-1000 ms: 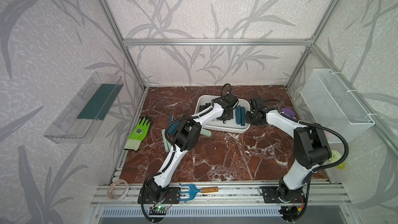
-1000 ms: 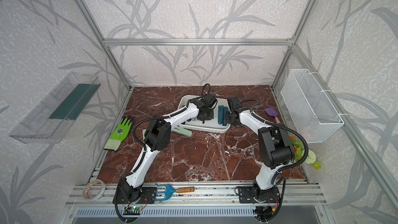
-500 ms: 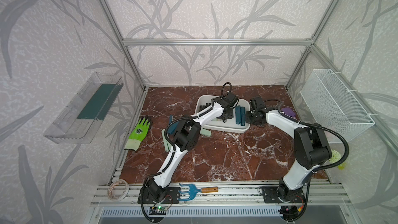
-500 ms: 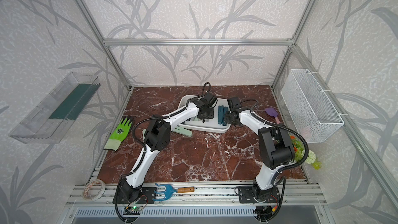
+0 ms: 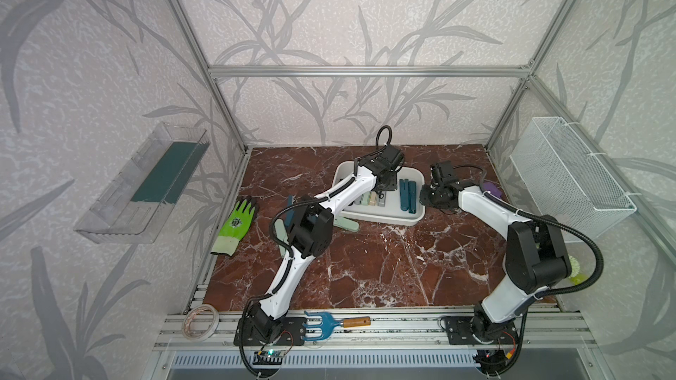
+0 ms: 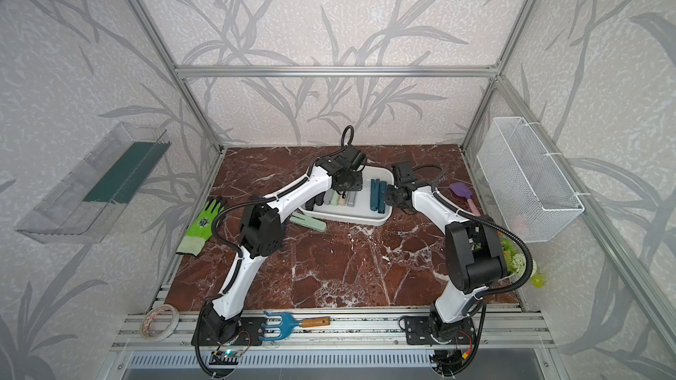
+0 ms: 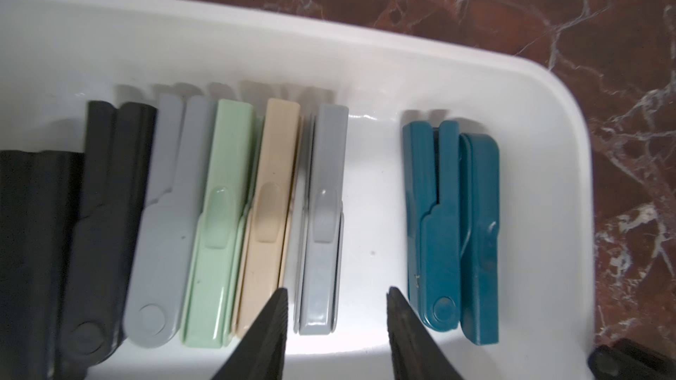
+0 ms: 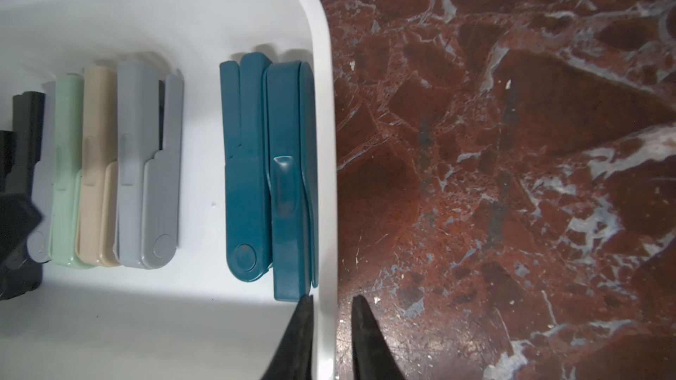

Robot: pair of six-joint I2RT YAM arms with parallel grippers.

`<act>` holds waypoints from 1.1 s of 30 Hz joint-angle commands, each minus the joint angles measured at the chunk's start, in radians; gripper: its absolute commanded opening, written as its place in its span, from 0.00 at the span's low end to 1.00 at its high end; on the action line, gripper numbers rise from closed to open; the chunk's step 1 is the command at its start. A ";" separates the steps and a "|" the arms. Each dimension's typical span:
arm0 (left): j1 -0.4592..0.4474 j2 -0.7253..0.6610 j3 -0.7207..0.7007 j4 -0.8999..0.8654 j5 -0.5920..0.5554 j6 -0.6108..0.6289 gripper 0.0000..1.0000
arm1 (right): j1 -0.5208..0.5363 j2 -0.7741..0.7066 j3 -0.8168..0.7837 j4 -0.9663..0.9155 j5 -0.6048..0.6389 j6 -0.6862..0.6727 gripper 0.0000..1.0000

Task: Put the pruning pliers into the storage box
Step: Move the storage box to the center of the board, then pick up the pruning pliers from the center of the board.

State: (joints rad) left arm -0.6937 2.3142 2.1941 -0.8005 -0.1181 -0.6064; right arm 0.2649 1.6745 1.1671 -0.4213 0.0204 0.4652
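We find the left fingers (image 7: 274, 323) wide apart over the box (image 7: 475, 63), gripping nothing. The grey pliers (image 7: 323, 213) lie flat on the box floor with their near end in the gap between the two tips, free of both. They are just beside one finger, while a broad strip of white floor parts them from the other. Past that closer finger the beige pliers (image 7: 269, 213), the mint pliers (image 7: 219, 213), a second grey pair (image 7: 164, 232) and the black pliers (image 7: 106, 213) sit packed side by side. Past the farther finger two teal pliers (image 7: 450, 232) lie touching each other, near the box's short wall.

The right fingers (image 8: 301, 334) are narrow and stand astride that short wall without pinching it, one finger inside the box and its partner outside over the table (image 8: 512, 177). The outer teal pair lies just beside the inner finger, its end all but meeting the tip.

In both top views we see one more mint pair (image 5: 345, 224) (image 6: 311, 223) on the table just outside the box, well apart from both sets of fingers.
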 commanded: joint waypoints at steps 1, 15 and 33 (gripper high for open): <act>0.018 -0.161 -0.033 -0.027 -0.107 0.064 0.46 | 0.014 -0.073 0.053 -0.029 0.007 -0.025 0.22; 0.405 -0.901 -0.925 0.257 -0.077 0.036 0.47 | 0.440 -0.033 0.215 -0.087 -0.303 -0.421 0.49; 0.589 -1.139 -1.180 0.320 -0.040 -0.004 0.47 | 0.752 0.373 0.411 -0.229 0.229 -0.693 0.59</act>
State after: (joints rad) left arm -0.1177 1.1984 1.0248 -0.4927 -0.1631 -0.5987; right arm 1.0225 2.0468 1.5494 -0.6628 0.0818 -0.2153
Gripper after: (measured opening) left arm 0.472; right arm 0.586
